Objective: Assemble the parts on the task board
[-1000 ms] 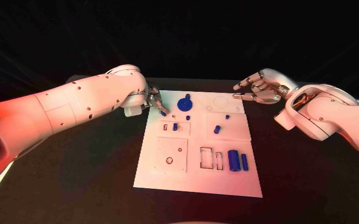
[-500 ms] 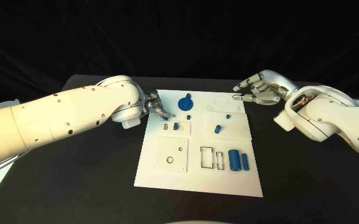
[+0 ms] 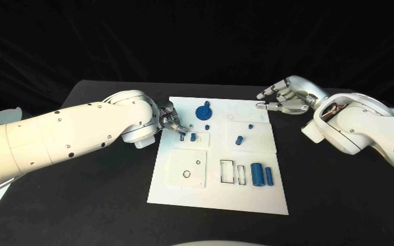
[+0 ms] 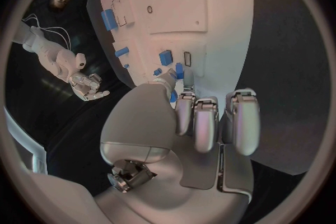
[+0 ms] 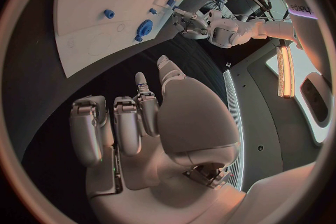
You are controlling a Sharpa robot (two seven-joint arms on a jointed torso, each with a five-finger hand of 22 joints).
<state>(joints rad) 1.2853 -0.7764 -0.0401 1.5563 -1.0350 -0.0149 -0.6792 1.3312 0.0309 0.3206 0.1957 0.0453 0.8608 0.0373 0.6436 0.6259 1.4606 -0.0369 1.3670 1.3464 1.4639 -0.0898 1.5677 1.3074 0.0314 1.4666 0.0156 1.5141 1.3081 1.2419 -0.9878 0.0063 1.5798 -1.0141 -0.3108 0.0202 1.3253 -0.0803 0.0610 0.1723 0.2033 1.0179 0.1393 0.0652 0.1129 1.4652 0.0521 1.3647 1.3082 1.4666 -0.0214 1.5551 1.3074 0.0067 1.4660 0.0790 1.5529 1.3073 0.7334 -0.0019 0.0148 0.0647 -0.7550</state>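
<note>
1. Head view, left side: the left hand (image 3: 171,122) reaches over the left edge of the task board (image 3: 189,192) near its far-left corner. Its fingertips pinch a small blue part (image 3: 181,134) and hold it just above a small slot beside a short blue peg (image 3: 193,138). The part looks poised for seating in that slot, which would explain the low, angled wrist.

2. Left wrist view: the thumb and one finger (image 4: 184,112) converge on the blue part (image 4: 173,96), while the other fingers lie curled alongside, probably kept clear of the neighbouring pegs.

3. Board centre: a blue disc-shaped part (image 3: 202,111) sits near the far edge, with a tiny blue piece (image 3: 207,128) just in front of it. A further peg (image 3: 239,141) stands upright right of centre, not yet seated.

4. Board, near-right area: two blue bars (image 3: 262,175) lie side by side just beside two empty rectangular slots (image 3: 232,174), apparently staged for later insertion.

5. Right side: the right hand (image 3: 284,99) hovers beyond the far-right corner of the board, over the black desk (image 3: 98,200). Its fingers are apart and lightly curved, and it holds nothing. It appears parked there to keep the board unobstructed while the left hand works.
</note>
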